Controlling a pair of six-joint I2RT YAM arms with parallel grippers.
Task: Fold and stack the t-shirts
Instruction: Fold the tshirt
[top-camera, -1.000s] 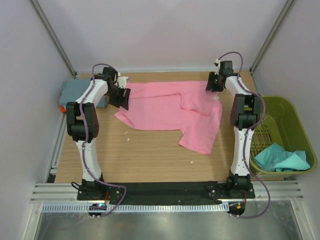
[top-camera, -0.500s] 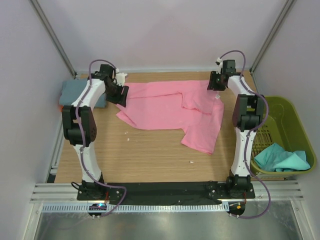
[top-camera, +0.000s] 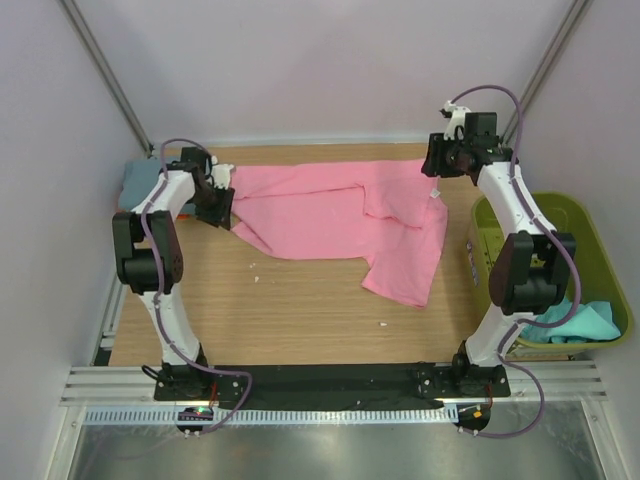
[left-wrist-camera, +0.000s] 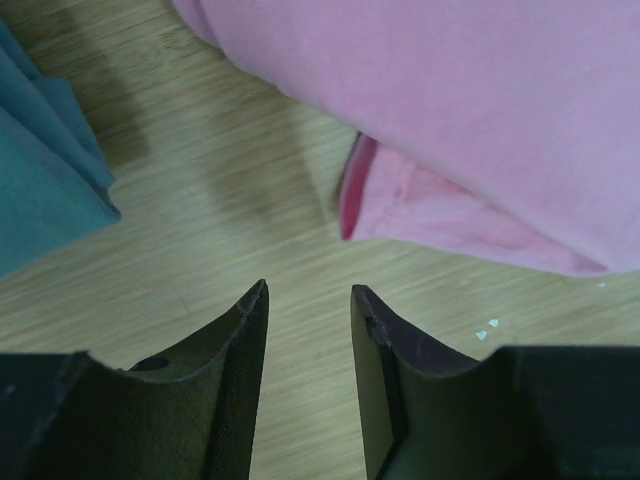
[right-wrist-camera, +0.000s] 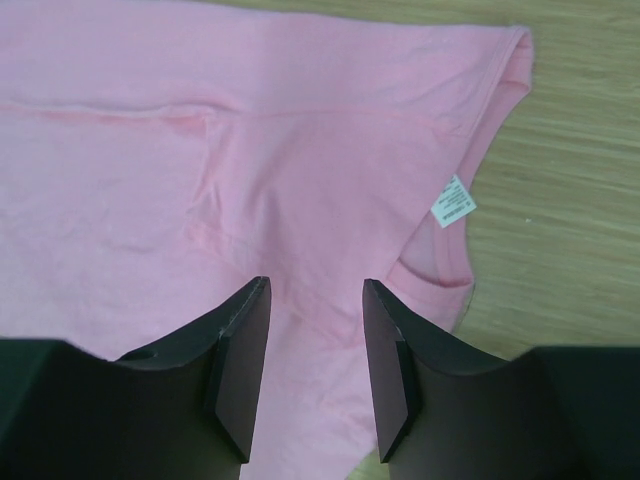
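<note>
Lining up on the pink t-shirt (top-camera: 340, 215) across the table's (top-camera: 300, 320) far half.
Slide left gripper (left-wrist-camera: 308, 290), apart and empty over wood at the table's far left, onto the hem (left-wrist-camera: 352, 195); drop right gripper (right-wrist-camera: 315, 285), also apart, beside the collar (right-wrist-camera: 432, 276); pinch one layer.

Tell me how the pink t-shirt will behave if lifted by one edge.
The pink t-shirt would probably hang floppy, since it lies in soft folds and creases. It looks thin, so it is likely light. Pushed across the wooden table, it would probably bunch rather than slide whole.
</note>
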